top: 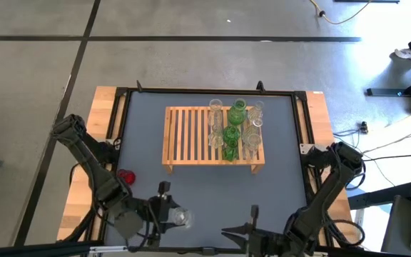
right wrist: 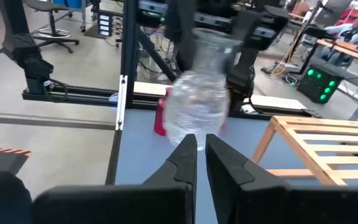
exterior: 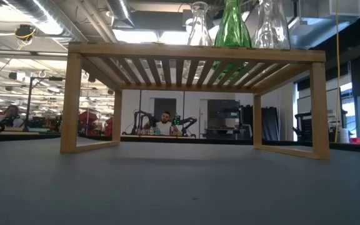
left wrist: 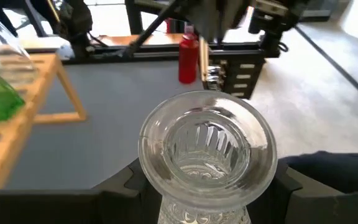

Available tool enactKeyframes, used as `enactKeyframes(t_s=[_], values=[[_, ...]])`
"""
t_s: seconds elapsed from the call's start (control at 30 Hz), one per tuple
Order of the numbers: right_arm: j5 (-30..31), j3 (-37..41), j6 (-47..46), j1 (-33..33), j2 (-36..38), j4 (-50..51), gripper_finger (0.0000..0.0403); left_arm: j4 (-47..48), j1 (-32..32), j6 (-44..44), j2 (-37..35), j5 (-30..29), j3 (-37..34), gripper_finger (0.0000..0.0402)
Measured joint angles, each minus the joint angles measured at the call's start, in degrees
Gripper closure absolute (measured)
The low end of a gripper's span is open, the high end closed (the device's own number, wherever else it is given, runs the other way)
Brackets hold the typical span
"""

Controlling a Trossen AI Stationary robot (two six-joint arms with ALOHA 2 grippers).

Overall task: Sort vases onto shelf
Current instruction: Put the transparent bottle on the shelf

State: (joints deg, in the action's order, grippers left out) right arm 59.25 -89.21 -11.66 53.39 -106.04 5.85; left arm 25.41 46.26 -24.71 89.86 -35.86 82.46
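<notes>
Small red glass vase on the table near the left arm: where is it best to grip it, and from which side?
Probably grip the small red glass vase across its wider lower body, fingers level, coming from the middle of the table. It stands upright and alone; its neck is narrow. The left gripper holds the clear ribbed glass vase.

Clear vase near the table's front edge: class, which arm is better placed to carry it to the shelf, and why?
The left. Its gripper already holds the clear vase between its fingers. The right gripper is empty, fingers nearly together. The shelf has free slats on the left.
</notes>
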Motion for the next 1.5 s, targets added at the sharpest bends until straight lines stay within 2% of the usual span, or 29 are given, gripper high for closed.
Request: enactKeyframes(t_s=[0.23,0.53,0.67,1.0,1.17,1.5], values=[[3.2,0.0,0.1,1.4,0.2,0.3,0.0377,3.5,-6.1,2.6,0.0,0.1,3.5,0.0233],[3.3,0.0,0.2,1.8,0.3,0.3,0.0377,3.5,-14.7,8.9,0.0,0.3,4.7,0.0233],[3.3,0.0,0.2,1.7,0.3,0.4,0.0377,3.2,-18.7,11.6,0.0,2.9,4.7,0.0233],[3.2,0.0,0.2,1.7,0.3,0.7,0.0377,3.1,-27.4,13.5,0.0,4.1,4.7,0.0233],[3.2,0.0,0.5,1.7,0.3,0.8,0.0377,2.0,-31.6,14.4,0.0,10.4,3.0,0.0233],[3.1,0.0,0.6,1.7,0.3,0.8,0.0377,-4.7,-36.6,13.2,0.0,16.1,-1.9,0.0233]])
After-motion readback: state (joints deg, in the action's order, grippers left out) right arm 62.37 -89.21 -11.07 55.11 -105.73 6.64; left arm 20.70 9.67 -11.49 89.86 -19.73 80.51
